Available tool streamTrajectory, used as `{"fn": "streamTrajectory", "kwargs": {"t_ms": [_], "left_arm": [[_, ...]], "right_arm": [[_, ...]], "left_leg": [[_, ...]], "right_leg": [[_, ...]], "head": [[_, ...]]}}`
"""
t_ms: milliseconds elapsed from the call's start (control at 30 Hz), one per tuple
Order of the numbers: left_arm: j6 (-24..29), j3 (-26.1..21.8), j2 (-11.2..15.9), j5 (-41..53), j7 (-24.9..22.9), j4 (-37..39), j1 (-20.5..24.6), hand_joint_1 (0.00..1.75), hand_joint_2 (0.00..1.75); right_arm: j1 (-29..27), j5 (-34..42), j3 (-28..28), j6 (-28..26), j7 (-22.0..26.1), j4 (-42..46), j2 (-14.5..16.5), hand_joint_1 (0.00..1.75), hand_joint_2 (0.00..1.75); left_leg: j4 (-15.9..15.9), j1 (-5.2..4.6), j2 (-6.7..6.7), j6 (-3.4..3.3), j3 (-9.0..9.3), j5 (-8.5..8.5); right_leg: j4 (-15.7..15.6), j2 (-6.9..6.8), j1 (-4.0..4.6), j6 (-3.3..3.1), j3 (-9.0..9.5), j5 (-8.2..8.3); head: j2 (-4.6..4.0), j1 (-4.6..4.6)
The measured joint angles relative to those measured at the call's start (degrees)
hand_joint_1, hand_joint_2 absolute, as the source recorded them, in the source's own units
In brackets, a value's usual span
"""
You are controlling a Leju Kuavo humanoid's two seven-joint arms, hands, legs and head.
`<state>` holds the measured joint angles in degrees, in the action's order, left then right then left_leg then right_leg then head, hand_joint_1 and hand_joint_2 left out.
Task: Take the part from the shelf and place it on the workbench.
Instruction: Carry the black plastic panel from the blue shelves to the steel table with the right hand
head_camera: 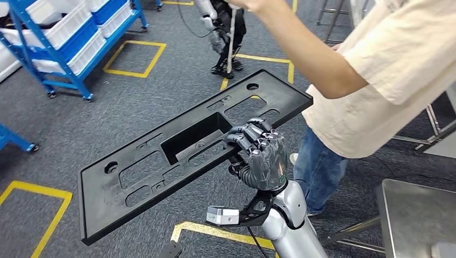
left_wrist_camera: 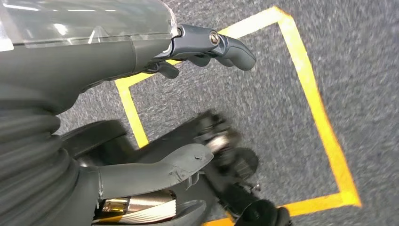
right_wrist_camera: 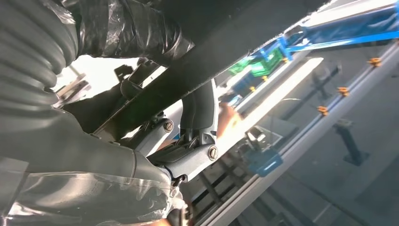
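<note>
The part [head_camera: 177,150], a long flat black panel full of cut-outs and holes, rides in the air over the floor, long axis slanting from near-left up to far-right. Right hand [head_camera: 263,156] fingers curl over its near edge; left hand [left_wrist_camera: 141,108] hangs spread, holding nothing.

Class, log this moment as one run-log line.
right hand: grips black panel, held tilted above floor | left hand: hangs over carpet, holds nothing | workbench: not yet reached | person: beside panel
</note>
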<state>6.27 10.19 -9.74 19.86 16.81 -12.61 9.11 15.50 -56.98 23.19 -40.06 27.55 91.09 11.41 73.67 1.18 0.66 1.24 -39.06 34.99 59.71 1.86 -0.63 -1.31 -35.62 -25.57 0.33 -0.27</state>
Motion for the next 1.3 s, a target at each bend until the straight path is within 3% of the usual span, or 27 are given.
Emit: {"fn": "streamTrajectory", "kwargs": {"t_ms": [33, 67, 100, 167, 233, 300, 367, 433, 500, 533, 567, 633, 700, 733, 800, 867, 933, 1000, 1033, 1067, 1100, 1167, 1200, 1233, 1300], "left_arm": [[-0.04, -0.02, 0.07, 0.02, 0.00, 0.00, -0.11, 0.00, 1.75], [-0.06, -0.02, 0.11, 0.05, 0.01, 0.00, -0.14, 0.00, 1.75], [-0.06, -0.02, 0.14, 0.07, 0.01, 0.00, -0.10, 0.00, 1.75], [-0.06, -0.08, 0.28, 0.10, 0.03, 0.00, 0.03, 0.00, 1.75], [-0.07, -0.17, 0.39, 0.10, 0.04, 0.00, 0.08, 0.00, 1.75], [-0.07, -0.21, 0.35, 0.12, 0.04, 0.00, 0.11, 0.00, 1.75], [-0.03, -0.25, 0.29, 0.15, 0.08, -0.01, 0.17, 0.00, 1.75], [0.01, -0.30, 0.25, 0.18, 0.12, -0.02, 0.13, 0.00, 1.75], [0.01, -0.34, 0.26, 0.19, 0.10, -0.02, -0.11, 0.00, 1.75], [-0.02, -0.34, 0.26, 0.19, 0.09, -0.02, -0.22, 0.00, 1.75], [-0.05, -0.35, 0.26, 0.19, 0.09, -0.02, -0.25, 0.00, 1.75], [-0.10, -0.36, 0.23, 0.17, 0.13, -0.02, -0.13, 0.00, 1.75], [-0.13, -0.38, 0.23, 0.16, 0.16, -0.02, 0.05, 0.00, 1.75], [-0.13, -0.40, 0.24, 0.15, 0.17, -0.02, 0.10, 0.00, 1.75], [-0.20, -0.42, 0.23, 0.16, 0.20, -0.03, 0.17, 0.00, 1.75], [-0.37, -0.42, 0.20, 0.28, 0.36, -0.04, 0.28, 0.00, 1.75], [-0.59, -0.42, 0.22, 0.51, 0.58, -0.04, 0.23, 0.00, 1.75], [-0.74, -0.43, 0.30, 0.68, 0.69, -0.04, -0.04, 0.00, 1.75], [-0.79, -0.44, 0.36, 0.72, 0.70, -0.04, -0.17, 0.00, 1.75], [-0.83, -0.44, 0.40, 0.75, 0.70, -0.04, -0.24, 0.00, 1.75], [-0.86, -0.44, 0.45, 0.79, 0.71, -0.04, -0.25, 0.00, 1.75], [-0.90, -0.48, 0.66, 0.90, 0.72, -0.04, -0.25, 0.00, 1.75], [-0.91, -0.51, 0.79, 0.96, 0.71, -0.04, -0.26, 0.00, 1.75], [-0.93, -0.56, 0.90, 1.03, 0.70, -0.04, -0.28, 0.00, 1.75], [-1.00, -0.62, 0.98, 1.13, 0.71, -0.04, -0.25, 0.00, 1.75]], "right_arm": [[-0.02, 0.00, 0.00, 0.00, -0.02, -0.13, 0.00, 1.75, 1.75], [-0.03, 0.00, 0.00, 0.00, -0.03, -0.22, 0.00, 1.75, 1.75], [-0.02, 0.00, 0.00, -0.01, -0.03, -0.28, 0.01, 1.75, 1.75], [0.03, 0.00, 0.00, 0.00, -0.04, -0.32, 0.03, 1.75, 1.75], [0.05, 0.01, 0.00, 0.00, -0.04, -0.34, 0.07, 1.75, 1.75], [-0.03, -0.02, 0.00, -0.01, -0.05, -0.34, 0.08, 1.75, 1.75], [-0.14, -0.10, 0.00, -0.02, -0.05, -0.25, 0.03, 1.75, 1.75], [-0.20, -0.25, 0.00, -0.03, 0.04, -0.16, -0.01, 1.75, 1.75], [-0.42, -0.45, 0.00, -0.03, 0.11, -0.16, -0.09, 1.75, 1.75], [-0.57, -0.53, 0.00, -0.03, 0.09, -0.16, -0.15, 1.75, 1.75], [-0.68, -0.62, 0.00, -0.02, 0.07, -0.17, -0.19, 1.75, 1.75], [-0.73, -0.74, 0.00, -0.02, 0.06, -0.16, -0.22, 1.75, 1.75], [-0.71, -0.81, 0.00, -0.01, 0.10, -0.15, -0.21, 1.75, 1.75], [-0.70, -0.82, 0.00, -0.01, 0.09, -0.15, -0.21, 1.75, 1.75], [-0.68, -0.81, 0.00, -0.01, 0.01, -0.14, -0.21, 1.75, 1.75], [-0.66, -0.85, 0.00, -0.01, -0.04, -0.07, -0.21, 1.75, 1.75], [-0.60, -0.91, 0.00, -0.01, -0.10, -0.02, -0.16, 1.75, 1.75], [-0.62, -0.94, 0.00, -0.01, -0.23, -0.04, -0.11, 1.75, 1.75], [-0.65, -0.94, 0.00, -0.01, -0.29, -0.08, -0.11, 1.75, 1.75], [-0.68, -0.93, 0.00, -0.01, -0.34, -0.11, -0.11, 1.75, 1.75], [-0.69, -0.93, 0.00, -0.01, -0.38, -0.14, -0.11, 1.75, 1.75], [-0.64, -0.87, 0.00, -0.01, -0.40, -0.14, -0.11, 1.75, 1.75], [-0.61, -0.83, 0.00, -0.01, -0.40, -0.14, -0.11, 1.75, 1.75], [-0.59, -0.78, 0.00, -0.01, -0.40, -0.14, -0.11, 1.75, 1.75], [-0.58, -0.69, 0.00, -0.01, -0.40, -0.14, -0.11, 1.75, 1.75]], "left_leg": [[0.79, -0.01, -0.14, -0.15, -0.62, -0.50], [-0.66, -0.04, -0.34, -0.41, -0.18, -2.09], [-4.07, -0.11, -0.89, -0.81, 1.23, -4.39], [-11.30, -0.14, -3.51, -1.78, 4.40, -7.53], [-14.24, -0.30, -5.08, -2.30, 5.71, -8.03], [-14.94, -0.31, -4.07, -2.47, 6.03, -8.37], [-16.04, -0.01, -2.63, -2.89, 6.53, -8.93], [-16.63, 0.01, -1.05, -3.16, 6.78, -9.20], [-16.58, -0.05, 0.67, -3.17, 6.71, -9.14], [-16.54, -0.05, 1.54, -3.13, 6.69, -9.07], [-16.47, -0.04, 2.38, -3.04, 6.70, -8.98], [-16.16, -0.03, 3.80, -2.63, 6.80, -8.63], [-15.69, -0.34, 4.87, -1.90, 6.89, -8.13], [-15.58, -0.48, 5.34, -1.52, 6.98, -7.94], [-15.62, -0.47, 6.19, -0.85, 7.31, -7.70], [-14.35, -0.18, 4.54, -0.27, 7.05, -6.44], [-8.80, 0.00, 1.35, -0.01, 4.68, -3.05], [-1.16, -0.02, 0.05, -0.10, 0.99, 0.09], [0.88, -0.05, -0.11, -0.27, -0.18, 0.24], [0.67, -0.11, -0.26, -0.56, -0.34, -0.81], [-1.78, -0.22, -0.62, -0.97, 0.54, -2.84], [-9.52, -0.38, -3.13, -2.12, 3.70, -7.08], [-12.53, -0.44, -4.40, -2.55, 4.96, -8.20], [-14.19, -0.51, -5.28, -2.84, 5.65, -8.58], [-15.00, -0.69, -4.81, -2.93, 6.03, -8.55]], "right_leg": [[0.07, 0.85, 0.13, -0.04, -0.02, 0.01], [0.16, 1.73, 0.25, -0.04, -0.01, 0.02], [0.24, 2.58, 0.34, -0.04, 0.01, 0.02], [0.37, 4.05, 0.36, 0.13, -0.07, 0.11], [0.33, 5.26, 0.02, 0.69, -0.41, 0.39], [0.10, 6.09, -0.20, 1.47, -0.65, 0.68], [1.43, 3.78, 0.08, 2.04, -1.35, -0.34], [6.70, 0.08, 0.22, 2.41, -3.87, -3.54], [13.09, -1.29, -0.03, 2.77, -6.98, -6.25], [14.29, -1.57, -0.18, 2.94, -7.52, -6.24], [13.43, -1.84, -0.34, 3.08, -6.98, -5.22], [6.45, -3.72, -0.45, 3.15, -3.16, -1.93], [0.82, -5.54, -0.19, 2.58, -0.17, -0.27], [-0.08, -5.82, 0.00, 2.17, 0.21, -0.31], [-0.10, -4.45, 0.10, 1.34, 0.13, -0.18], [-0.31, -3.17, -0.08, 0.66, 0.14, 0.10], [-0.40, -1.91, -0.19, 0.14, 0.15, 0.29], [-0.36, -0.41, 0.03, -0.11, 0.12, 0.34], [-0.33, 0.47, 0.18, -0.15, 0.13, 0.35], [-0.29, 1.34, 0.30, -0.16, 0.17, 0.35], [-0.27, 2.22, 0.43, -0.16, 0.26, 0.36], [-0.21, 3.75, 0.54, -0.10, 0.34, 0.38], [-0.15, 4.43, 0.50, 0.05, 0.25, 0.44], [-0.14, 5.03, 0.35, 0.28, 0.08, 0.53], [-0.31, 6.34, 0.04, 1.07, -0.30, 0.87]], "head": [[0.00, -0.01], [0.00, -0.01], [0.00, -0.01], [0.00, 0.02], [0.00, -0.03], [0.00, -0.09], [0.00, -0.03], [0.00, 0.04], [0.00, 0.06], [0.00, 0.06], [0.00, 0.06], [0.00, 0.06], [0.00, 0.04], [0.00, 0.04], [0.00, 0.04], [0.00, 0.02], [0.00, 0.02], [0.00, 0.02], [0.00, 0.02], [0.00, 0.02], [0.00, 0.02], [0.00, 0.04], [0.00, 0.03], [0.00, 0.04], [0.00, 0.02]]}}
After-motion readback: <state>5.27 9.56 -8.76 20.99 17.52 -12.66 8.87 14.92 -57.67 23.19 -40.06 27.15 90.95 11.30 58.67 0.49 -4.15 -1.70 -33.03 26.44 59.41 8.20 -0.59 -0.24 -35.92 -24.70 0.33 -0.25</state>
